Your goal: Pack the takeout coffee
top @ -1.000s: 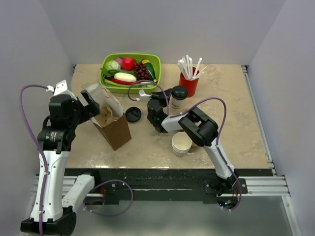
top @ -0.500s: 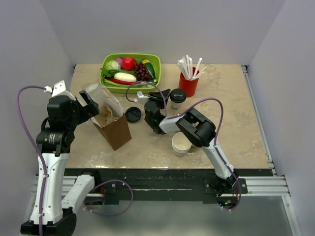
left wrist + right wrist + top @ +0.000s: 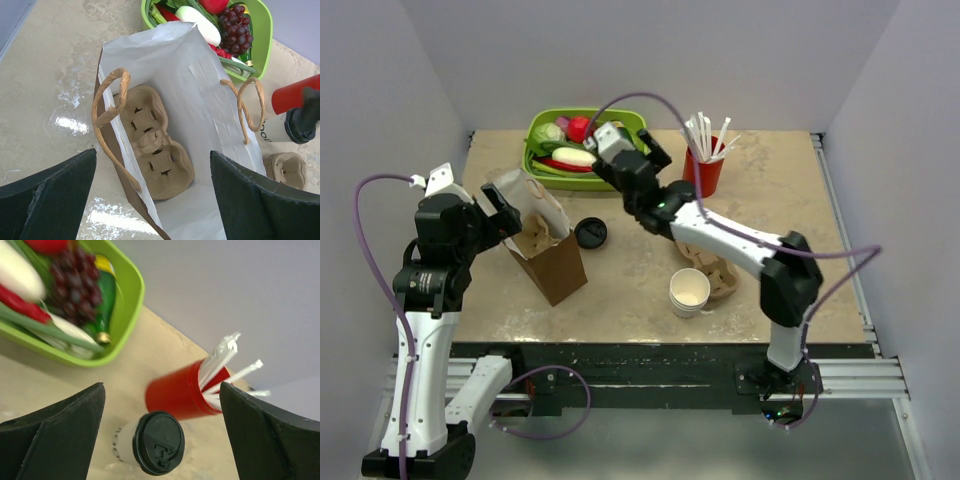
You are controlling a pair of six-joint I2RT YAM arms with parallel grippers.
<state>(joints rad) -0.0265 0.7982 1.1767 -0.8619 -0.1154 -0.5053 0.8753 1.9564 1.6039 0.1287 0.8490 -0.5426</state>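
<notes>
Overhead, right arm [image 3: 730,236] outstretched, gripper [image 3: 161,390] spread wide above takeout coffee [image 3: 158,442].

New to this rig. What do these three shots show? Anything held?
Two robot arms, each ending in a two-finger gripper. One picture looks down from above and behind; the other two come from cameras on the wrists. The left gripper is open over a paper bag with a cardboard carrier inside. The right gripper is open above the takeout coffee, holding nothing. Also on the table: green produce tray, red cup of straws, loose black lid, stacked white cups, second carrier.
</notes>
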